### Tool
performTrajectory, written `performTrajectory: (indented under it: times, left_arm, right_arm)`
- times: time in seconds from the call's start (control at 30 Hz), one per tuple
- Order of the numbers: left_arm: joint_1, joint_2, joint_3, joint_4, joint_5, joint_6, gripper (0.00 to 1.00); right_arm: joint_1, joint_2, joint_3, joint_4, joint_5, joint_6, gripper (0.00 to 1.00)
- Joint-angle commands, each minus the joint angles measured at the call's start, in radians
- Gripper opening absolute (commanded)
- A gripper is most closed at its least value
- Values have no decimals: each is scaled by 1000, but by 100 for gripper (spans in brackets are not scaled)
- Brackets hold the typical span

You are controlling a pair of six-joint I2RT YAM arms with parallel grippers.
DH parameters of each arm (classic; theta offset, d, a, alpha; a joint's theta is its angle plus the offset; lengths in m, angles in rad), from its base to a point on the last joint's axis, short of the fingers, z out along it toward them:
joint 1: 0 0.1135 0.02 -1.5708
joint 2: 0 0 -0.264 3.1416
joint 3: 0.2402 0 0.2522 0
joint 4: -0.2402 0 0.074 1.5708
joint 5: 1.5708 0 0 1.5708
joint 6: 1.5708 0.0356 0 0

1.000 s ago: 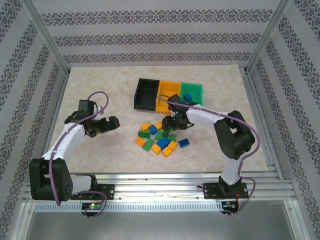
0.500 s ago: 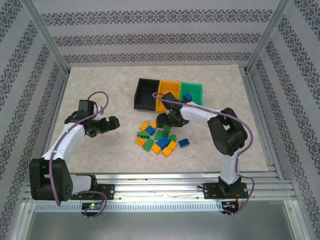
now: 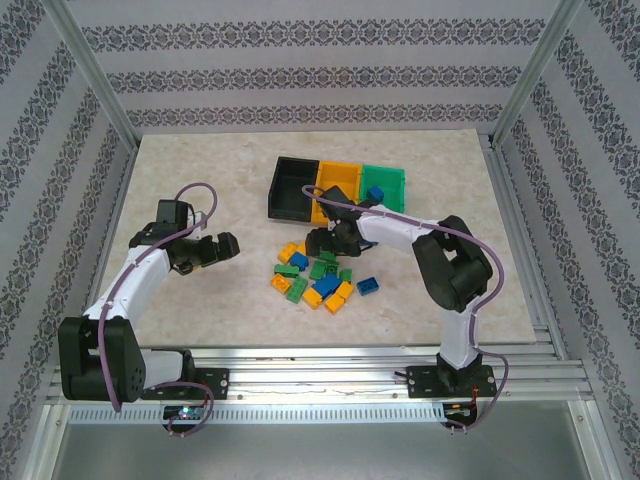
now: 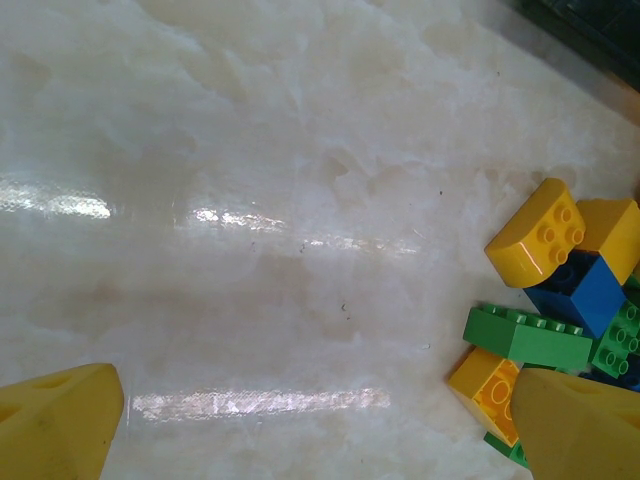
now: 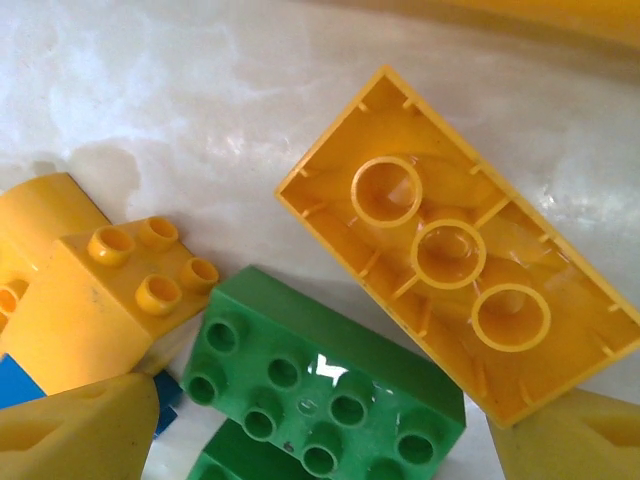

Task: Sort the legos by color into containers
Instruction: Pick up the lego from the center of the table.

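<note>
The worktop is pale, marbled and glossy, boxed in by striped, patterned wallpaper and metal frame posts.

Three joined bins sit in a row toward the far edge, right of centre: the black bin, the yellow bin, and the green bin, which has a blue brick in it.

The loose bricks lie heaped mid-worktop, just in front of the bins.

The left gripper hangs wide apart and empty over bare worktop, left of the heap.

The right gripper is low over the heap's far edge, jaws spread – a green brick and an upturned yellow brick lie between its fingertips, neither clamped.
</note>
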Motion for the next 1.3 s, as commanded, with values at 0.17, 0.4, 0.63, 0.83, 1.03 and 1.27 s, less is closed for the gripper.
performTrajectory:
  times: [0.17, 0.4, 0.63, 0.83, 1.03, 1.27]
  left_arm:
    - [12, -15, 19, -27, -19, 19, 99]
    - [12, -6, 20, -26, -9, 18, 99]
    - [13, -11, 16, -26, -6, 17, 100]
    - [13, -10, 17, -25, -7, 16, 100]
    - [13, -9, 19, -19, 3, 13, 99]
    - [12, -19, 12, -23, -3, 13, 99]
  right_arm:
    - [24, 57, 57, -49, 4, -12, 89]
    - [52, 87, 45, -110, 103, -23, 83]
    - [39, 31, -37, -89, 109, -21, 76]
    - [29, -12, -60, -81, 90, -28, 78]
    - [31, 39, -3, -76, 61, -44, 78]
    - [41, 114, 80, -138, 110, -91, 52]
